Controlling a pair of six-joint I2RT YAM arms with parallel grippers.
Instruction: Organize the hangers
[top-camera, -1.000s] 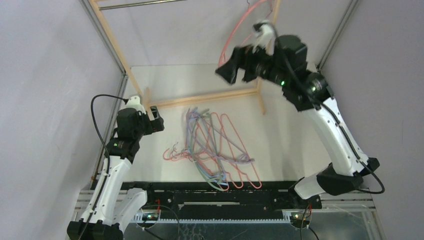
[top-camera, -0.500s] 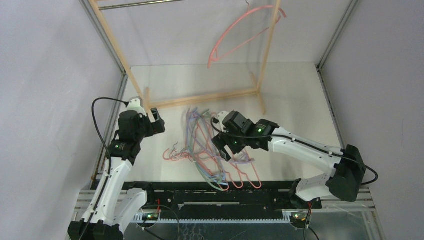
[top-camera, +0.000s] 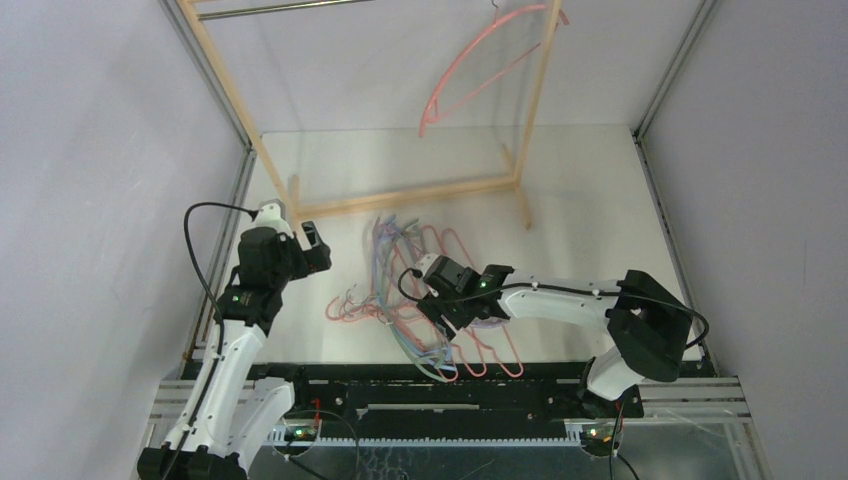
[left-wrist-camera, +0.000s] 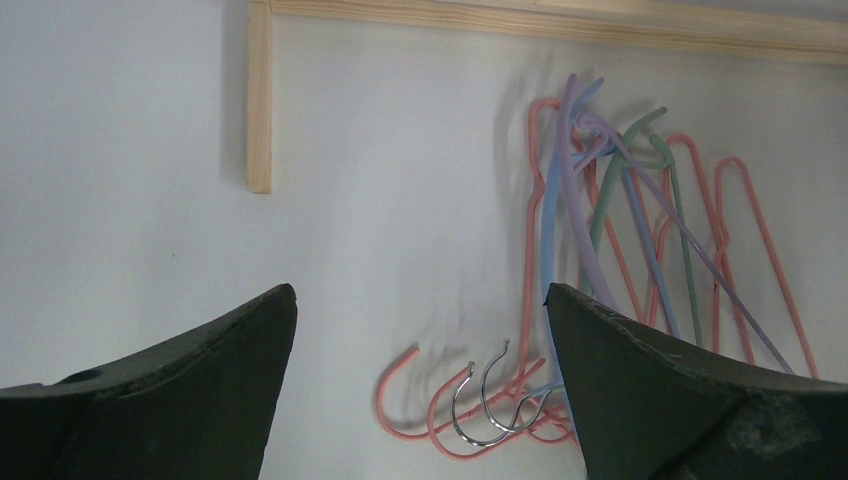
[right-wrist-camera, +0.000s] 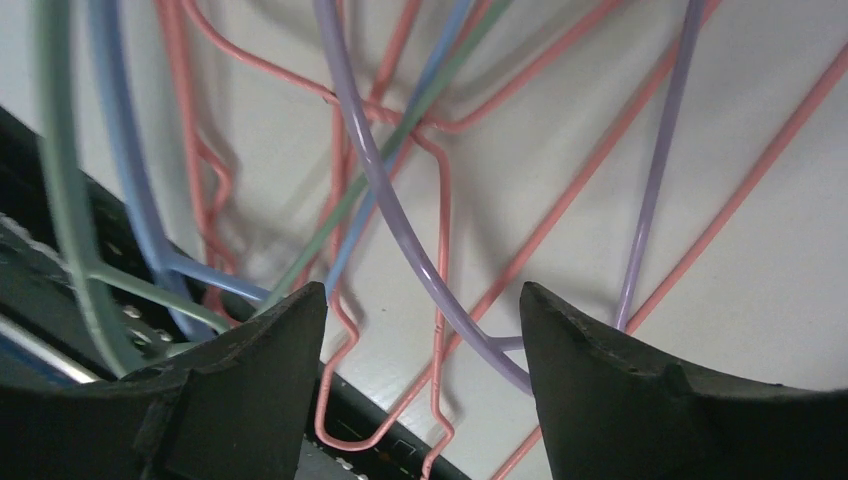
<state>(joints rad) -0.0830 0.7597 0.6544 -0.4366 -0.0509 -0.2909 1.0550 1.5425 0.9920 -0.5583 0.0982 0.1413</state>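
— Overhead first: how far along are we?

— Barely started, I'd say. One pink hanger (top-camera: 480, 80) hangs up on the rack (top-camera: 533, 110). The others lie in a tangled pile (top-camera: 400, 290) on the table (top-camera: 600, 190). My right gripper (top-camera: 440, 303) is low over the pile, and my left gripper (top-camera: 312, 247) sits off to its side.

— Left wrist?

— Jaws wide apart, nothing between them. The pile lies ahead, towards the right.

— Right wrist?

— Jaws spread and empty, right down over the wires. A lavender hanger (right-wrist-camera: 400, 232) runs through the gap, not yet gripped.
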